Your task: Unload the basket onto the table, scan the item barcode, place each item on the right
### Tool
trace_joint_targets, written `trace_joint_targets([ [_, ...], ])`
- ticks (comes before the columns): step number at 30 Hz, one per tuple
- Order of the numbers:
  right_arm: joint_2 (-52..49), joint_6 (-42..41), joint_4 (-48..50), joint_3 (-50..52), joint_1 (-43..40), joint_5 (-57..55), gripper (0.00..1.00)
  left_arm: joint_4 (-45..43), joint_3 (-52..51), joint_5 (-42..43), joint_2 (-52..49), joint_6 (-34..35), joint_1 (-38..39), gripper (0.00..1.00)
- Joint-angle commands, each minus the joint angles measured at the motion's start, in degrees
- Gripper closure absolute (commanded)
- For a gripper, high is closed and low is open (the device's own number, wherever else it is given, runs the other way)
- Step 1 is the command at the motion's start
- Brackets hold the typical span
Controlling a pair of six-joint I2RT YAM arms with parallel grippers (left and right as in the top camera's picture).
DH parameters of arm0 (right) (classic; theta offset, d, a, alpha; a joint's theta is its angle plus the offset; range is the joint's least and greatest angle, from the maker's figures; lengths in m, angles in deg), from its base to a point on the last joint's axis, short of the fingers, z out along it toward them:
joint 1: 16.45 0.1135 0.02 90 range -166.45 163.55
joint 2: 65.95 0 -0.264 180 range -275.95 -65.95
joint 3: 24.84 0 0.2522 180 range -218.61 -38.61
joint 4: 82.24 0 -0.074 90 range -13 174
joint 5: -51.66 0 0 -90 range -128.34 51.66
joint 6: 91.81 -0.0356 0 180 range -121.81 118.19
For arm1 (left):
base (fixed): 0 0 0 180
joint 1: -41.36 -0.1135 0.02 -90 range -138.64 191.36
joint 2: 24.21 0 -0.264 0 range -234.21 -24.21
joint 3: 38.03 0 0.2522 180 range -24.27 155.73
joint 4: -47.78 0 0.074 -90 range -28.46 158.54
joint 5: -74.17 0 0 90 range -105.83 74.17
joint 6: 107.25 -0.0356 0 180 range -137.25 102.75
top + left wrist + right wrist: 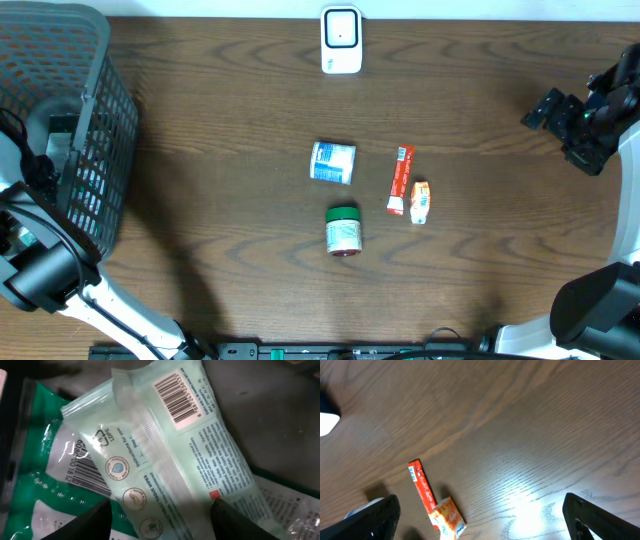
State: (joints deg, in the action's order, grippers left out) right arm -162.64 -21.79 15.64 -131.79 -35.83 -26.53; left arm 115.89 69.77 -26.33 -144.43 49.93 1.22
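Over in the basket point(100, 150) the left gripper point(161, 510) hangs spread astride the near end of the wipes pack point(170, 460), which slants away lengthwise, barcode point(182, 397) up; the right gripper point(485, 515) gapes empty, well apart.

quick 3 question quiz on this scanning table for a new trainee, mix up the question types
1. True or false: the right gripper is open with nothing between its fingers.
2. Which loose item lies nearest the scanner? A green-lidded jar, B blue and white pack, C orange packet.
3. Fill in: the left wrist view shows a pale green pack with its ____ facing the camera.
Key: 1 true; 2 B; 3 barcode.
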Motion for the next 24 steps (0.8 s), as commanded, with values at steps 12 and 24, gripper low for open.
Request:
trace_joint_targets([
  [12,1.09,-0.55,-0.2,-1.18,-0.07,0.07,0.01,-4.31,-9.22,-0.04,-0.33,-1.29,0.44,0.45],
  [24,1.09,-0.55,-0.2,-1.18,-0.09,0.07,0.01,-4.0,-9.7,6.23,8.35,-1.33,-0.44,0.93],
])
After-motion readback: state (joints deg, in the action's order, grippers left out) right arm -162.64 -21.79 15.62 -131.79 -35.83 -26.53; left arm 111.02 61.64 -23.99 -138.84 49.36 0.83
